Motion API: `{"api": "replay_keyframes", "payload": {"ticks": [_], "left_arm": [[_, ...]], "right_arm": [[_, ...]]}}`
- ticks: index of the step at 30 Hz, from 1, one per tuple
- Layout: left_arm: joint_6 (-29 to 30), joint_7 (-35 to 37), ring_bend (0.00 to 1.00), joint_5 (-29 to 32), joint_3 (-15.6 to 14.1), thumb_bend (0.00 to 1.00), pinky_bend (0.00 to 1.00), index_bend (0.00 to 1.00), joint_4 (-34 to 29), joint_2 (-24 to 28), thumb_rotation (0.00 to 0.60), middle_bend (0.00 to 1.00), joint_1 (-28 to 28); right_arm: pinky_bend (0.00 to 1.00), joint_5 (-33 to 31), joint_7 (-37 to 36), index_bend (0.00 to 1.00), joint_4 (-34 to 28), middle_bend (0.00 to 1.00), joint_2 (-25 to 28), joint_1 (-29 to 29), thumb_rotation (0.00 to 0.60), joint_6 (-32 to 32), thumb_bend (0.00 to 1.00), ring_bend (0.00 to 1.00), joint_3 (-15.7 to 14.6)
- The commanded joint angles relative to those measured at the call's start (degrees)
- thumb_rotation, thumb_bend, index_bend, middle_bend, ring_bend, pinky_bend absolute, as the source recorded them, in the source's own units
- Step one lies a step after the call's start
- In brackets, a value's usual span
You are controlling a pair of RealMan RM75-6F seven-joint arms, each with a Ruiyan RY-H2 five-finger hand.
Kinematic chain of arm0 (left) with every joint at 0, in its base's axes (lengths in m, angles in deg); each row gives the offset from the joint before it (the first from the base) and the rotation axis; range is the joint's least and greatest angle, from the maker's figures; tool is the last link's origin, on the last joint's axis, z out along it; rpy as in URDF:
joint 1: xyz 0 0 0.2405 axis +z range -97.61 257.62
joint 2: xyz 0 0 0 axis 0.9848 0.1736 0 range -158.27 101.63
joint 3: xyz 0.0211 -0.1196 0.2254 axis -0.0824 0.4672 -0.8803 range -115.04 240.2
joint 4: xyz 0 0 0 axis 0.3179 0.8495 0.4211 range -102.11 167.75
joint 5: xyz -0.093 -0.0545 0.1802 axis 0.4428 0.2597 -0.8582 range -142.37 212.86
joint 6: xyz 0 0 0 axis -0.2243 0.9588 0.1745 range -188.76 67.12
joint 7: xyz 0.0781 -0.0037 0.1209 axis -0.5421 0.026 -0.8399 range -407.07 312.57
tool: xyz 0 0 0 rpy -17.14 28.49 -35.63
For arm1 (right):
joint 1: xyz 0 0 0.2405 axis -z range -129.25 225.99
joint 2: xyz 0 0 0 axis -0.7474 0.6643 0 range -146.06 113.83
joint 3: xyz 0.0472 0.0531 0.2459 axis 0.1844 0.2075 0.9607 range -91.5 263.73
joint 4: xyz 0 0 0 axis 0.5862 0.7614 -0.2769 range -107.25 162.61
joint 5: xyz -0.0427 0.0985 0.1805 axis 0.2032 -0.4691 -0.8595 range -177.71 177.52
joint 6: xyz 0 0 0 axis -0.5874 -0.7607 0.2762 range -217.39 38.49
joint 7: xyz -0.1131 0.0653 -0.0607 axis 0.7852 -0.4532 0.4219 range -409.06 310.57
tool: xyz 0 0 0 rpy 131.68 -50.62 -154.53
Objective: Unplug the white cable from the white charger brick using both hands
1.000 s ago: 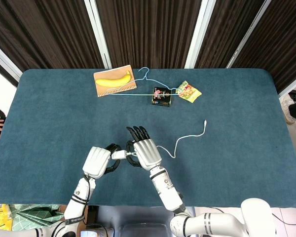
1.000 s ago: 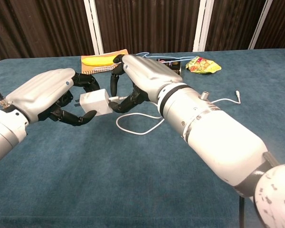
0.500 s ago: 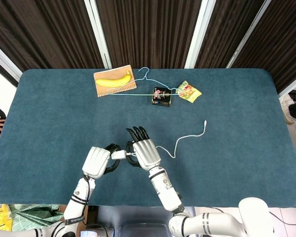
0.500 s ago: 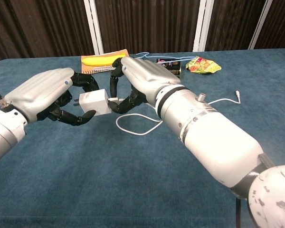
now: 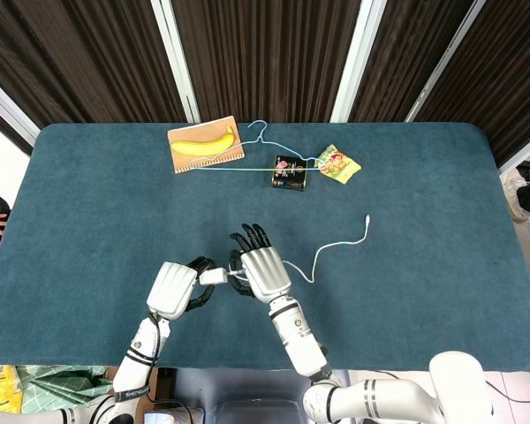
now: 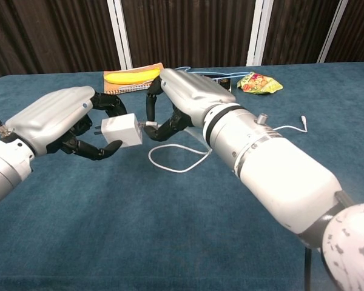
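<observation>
The left hand (image 6: pixel 64 118) is wrapped around the white charger brick (image 6: pixel 122 131), held up off the blue table (image 5: pixel 88 212) in the lower middle of the head view. The right hand (image 6: pixel 185 97) pinches the plug end of the white cable (image 6: pixel 173 165) just beside the brick's face; there seems to be a small gap between plug and brick in the chest view, but the dark fingertips (image 6: pixel 150 130) cover most of it, so I can't tell for sure if it's out. The cable loops on the cloth and trails right to its free end (image 5: pixel 367 217). Along the far edge sit a banana (image 5: pixel 204 141) on a board (image 5: pixel 184 159), a blue hanger (image 5: pixel 258 132), a dark packet (image 5: pixel 289 172) and a yellow snack bag (image 5: pixel 338 163), well apart from the hands. The right forearm is cut off at the bottom of the frame.
</observation>
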Motion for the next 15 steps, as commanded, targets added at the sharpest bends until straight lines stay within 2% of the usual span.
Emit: {"api": "replay_keyframes", "payload": {"ticks": [1,9,15], "left_arm": [[0.0,-0.1,1.0,-0.2,0.0,0.62,1.0,0.73,0.1,-0.1,0.6,0.82,0.0],[-0.6,0.3,1.0,-0.1,1.1,0.62,1.0,0.73,3.0,-0.2,0.6,0.82,-0.9],[-3.2,6.0,1.0,0.4,1.9,0.59,1.0,0.73,13.1,-1.5,0.6,0.81,-2.3]], "right_arm": [[0.0,-0.7,0.8,0.89,-0.8,0.29,0.8,0.1,0.6,-0.2,0.66,0.06,0.1],[0.0,-2.1,3.3,0.9,-3.5,0.29,5.2,0.9,0.6,-0.4,0.66,0.06,-0.9],[0.0,-2.8,3.4,0.9,-3.3,0.29,10.7,3.0,0.6,0.2,0.66,0.06,-3.4]]}}
